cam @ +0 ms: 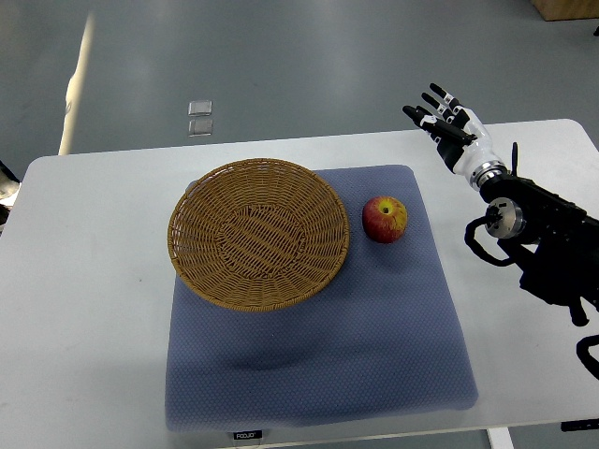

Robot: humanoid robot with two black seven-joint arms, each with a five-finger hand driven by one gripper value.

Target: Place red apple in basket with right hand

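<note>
A red apple with a yellow patch (385, 219) stands on the blue mat, just right of the wicker basket (258, 232), close to its rim. The basket is round, shallow and holds nothing. My right hand (440, 116) is raised above the table's far right edge, up and to the right of the apple, well apart from it. Its fingers are spread and hold nothing. The right arm (538, 234) comes in from the right edge. The left arm does not show.
The blue mat (318, 355) covers the middle of the white table (84, 281). Grey floor lies beyond the table's far edge, with a small clear object (200, 116) on it.
</note>
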